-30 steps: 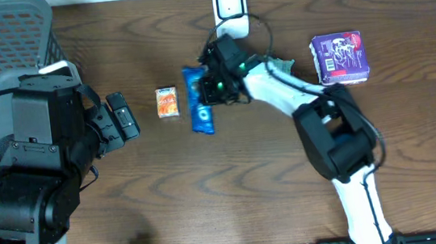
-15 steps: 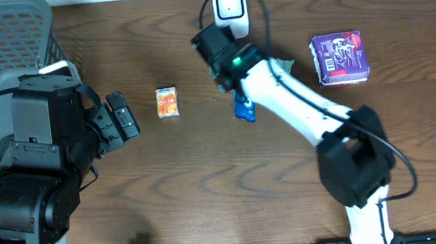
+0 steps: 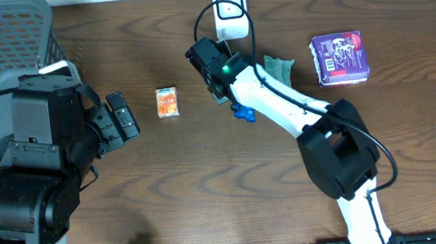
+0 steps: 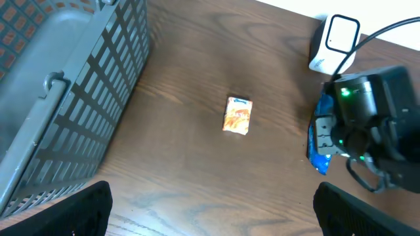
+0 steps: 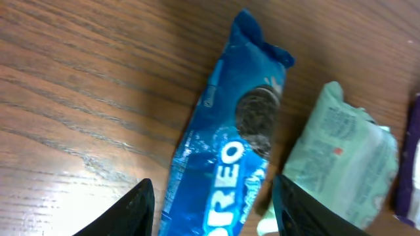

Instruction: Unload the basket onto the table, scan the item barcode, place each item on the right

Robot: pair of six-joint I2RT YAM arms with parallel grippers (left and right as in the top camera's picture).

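Around the Oreo pack (image 5: 226, 141), right gripper (image 5: 211, 200) gapes loosely.

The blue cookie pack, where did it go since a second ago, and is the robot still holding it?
The right gripper carried the Oreo pack to the right, next to the green packet, and opened; the pack now lies on the table between its spread fingers. The orange box, purple box, scanner and the open left gripper stayed put.
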